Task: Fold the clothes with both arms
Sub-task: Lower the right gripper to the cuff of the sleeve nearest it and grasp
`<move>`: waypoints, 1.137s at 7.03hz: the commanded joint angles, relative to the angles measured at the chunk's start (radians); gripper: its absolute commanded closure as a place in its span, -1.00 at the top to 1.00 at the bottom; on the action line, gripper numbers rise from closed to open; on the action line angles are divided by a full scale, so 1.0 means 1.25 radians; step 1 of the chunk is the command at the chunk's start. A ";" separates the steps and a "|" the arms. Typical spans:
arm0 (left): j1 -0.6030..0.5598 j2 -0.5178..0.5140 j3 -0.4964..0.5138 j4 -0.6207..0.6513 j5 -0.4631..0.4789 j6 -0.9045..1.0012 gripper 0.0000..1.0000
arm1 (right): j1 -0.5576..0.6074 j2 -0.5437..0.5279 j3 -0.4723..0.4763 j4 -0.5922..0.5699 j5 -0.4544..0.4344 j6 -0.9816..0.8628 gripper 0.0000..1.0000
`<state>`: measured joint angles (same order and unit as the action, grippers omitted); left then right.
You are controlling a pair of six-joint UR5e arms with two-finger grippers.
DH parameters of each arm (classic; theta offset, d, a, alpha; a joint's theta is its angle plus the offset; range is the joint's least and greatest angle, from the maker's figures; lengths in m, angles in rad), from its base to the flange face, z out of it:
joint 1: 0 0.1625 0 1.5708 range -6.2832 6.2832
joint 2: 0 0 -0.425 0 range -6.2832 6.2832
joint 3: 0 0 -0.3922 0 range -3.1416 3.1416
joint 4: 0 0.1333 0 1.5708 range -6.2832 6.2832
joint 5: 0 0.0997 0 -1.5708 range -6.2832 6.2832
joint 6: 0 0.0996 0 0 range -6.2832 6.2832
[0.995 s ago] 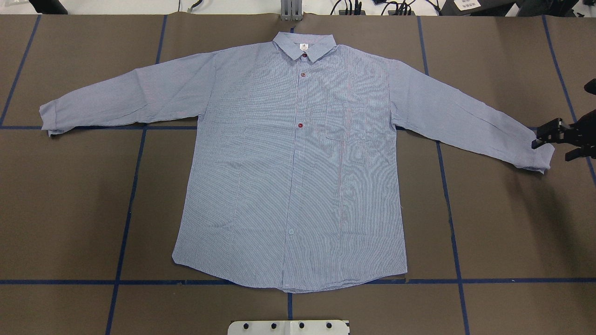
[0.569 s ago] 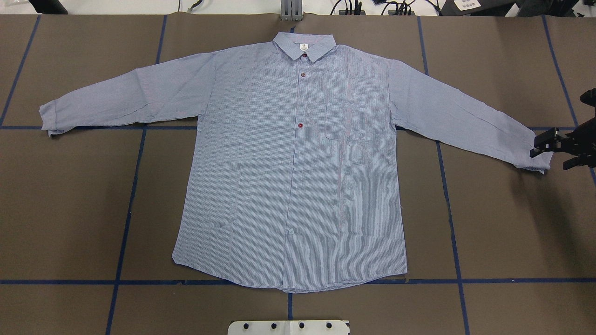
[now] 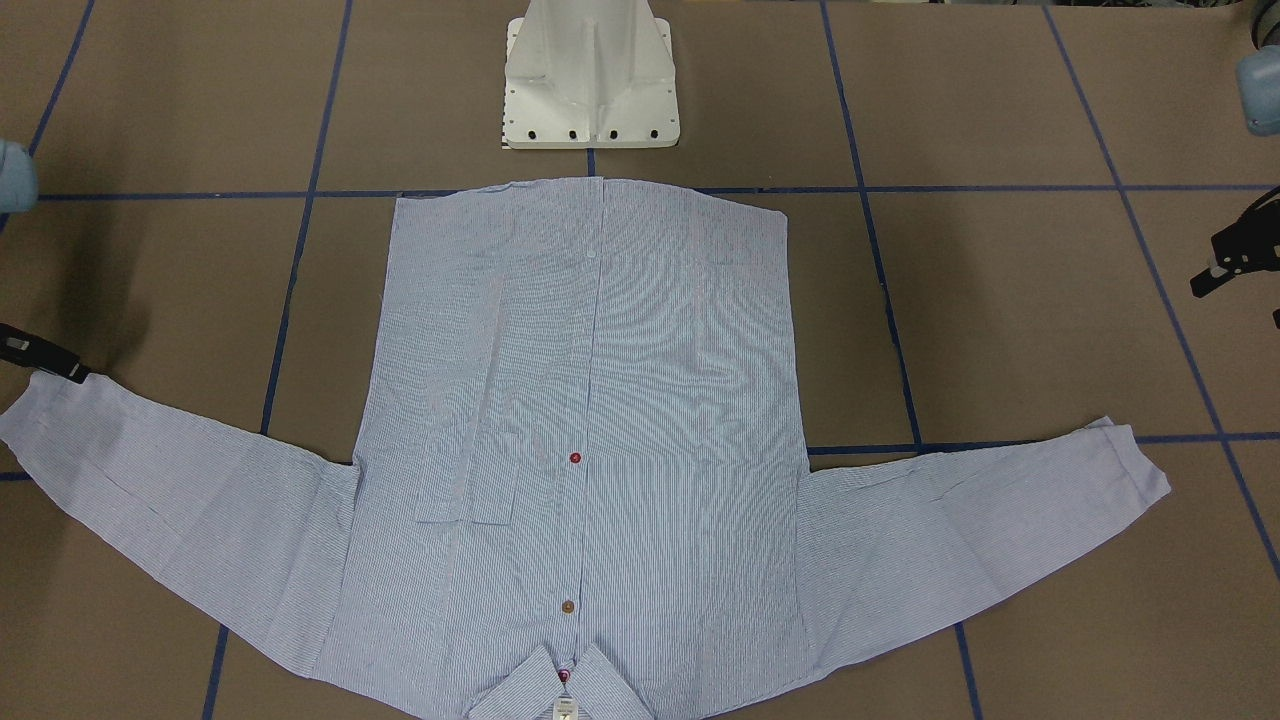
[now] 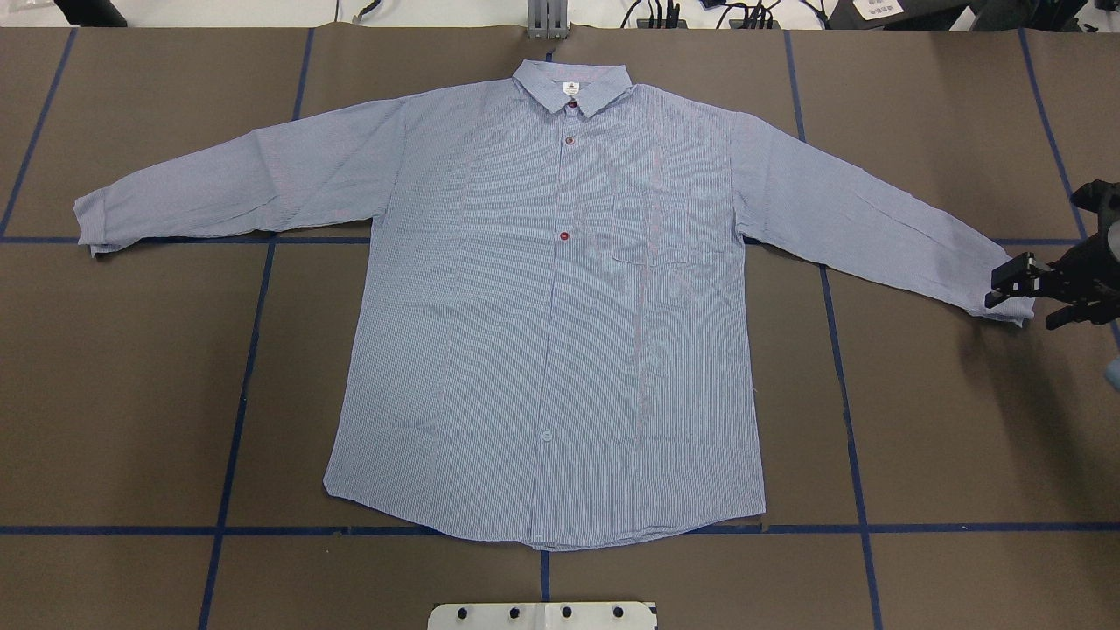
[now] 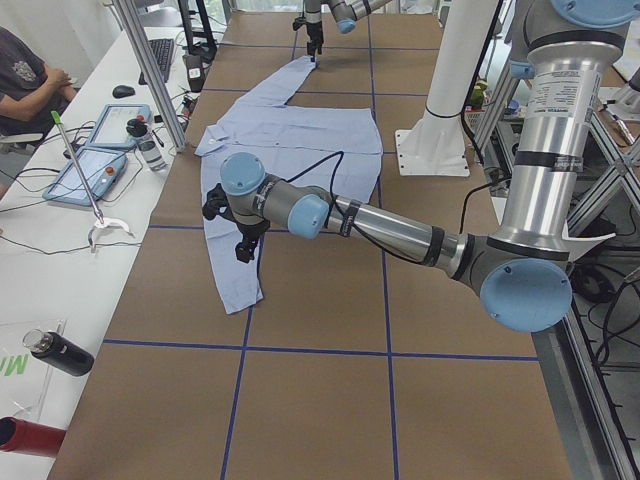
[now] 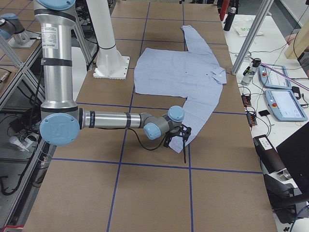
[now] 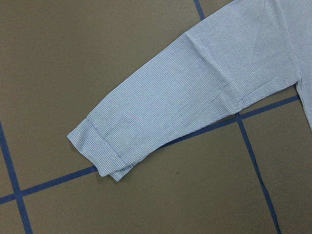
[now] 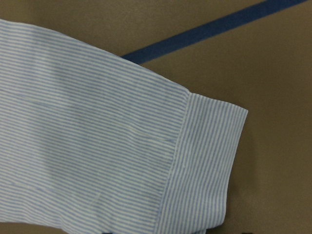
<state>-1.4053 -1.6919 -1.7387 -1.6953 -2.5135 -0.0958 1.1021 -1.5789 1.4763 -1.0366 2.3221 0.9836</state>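
Observation:
The light blue striped shirt [image 4: 560, 306] lies flat and face up, collar [image 4: 570, 86] at the far side and both sleeves spread out. My right gripper [image 4: 1038, 300] is open low over the right sleeve's cuff [image 4: 1006, 302], one finger over the cuff and the other just beyond its end. The right wrist view is filled by that cuff [image 8: 204, 165], with no fingers showing. My left gripper [image 3: 1255, 290] is cut by the view's edge and looks open, off the cloth and toward the robot from the left cuff [image 3: 1130, 465]. The left wrist view looks down on this cuff [image 7: 100, 146].
The table is covered in brown paper with blue tape lines [image 4: 236, 420]. The white pedestal base [image 3: 590, 80] stands just behind the shirt's hem. Tablets, bottles and cables lie on a side bench [image 5: 100, 170] beyond the far edge, where a seated person [image 5: 25, 80] shows.
My right gripper has moved toward the robot's side and slightly inward, coming over the end of the right cuff. The shirt has not moved.

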 commanded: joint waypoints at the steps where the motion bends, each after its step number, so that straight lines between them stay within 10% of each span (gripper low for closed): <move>1: 0.000 0.002 0.001 0.000 0.003 0.002 1.00 | -0.001 0.000 -0.007 0.001 -0.010 0.003 0.67; 6: -0.001 0.009 -0.001 -0.001 0.003 0.002 1.00 | -0.001 0.002 -0.040 0.044 -0.010 0.032 0.66; 7: -0.001 0.009 -0.001 -0.001 0.003 0.002 1.00 | -0.001 0.002 -0.040 0.044 -0.010 0.034 0.38; 8: -0.001 0.009 -0.002 -0.001 0.003 0.002 1.00 | -0.001 0.003 -0.039 0.044 -0.008 0.047 -0.32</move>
<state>-1.4065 -1.6817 -1.7400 -1.6966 -2.5096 -0.0935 1.1014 -1.5765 1.4294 -0.9846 2.3104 1.0289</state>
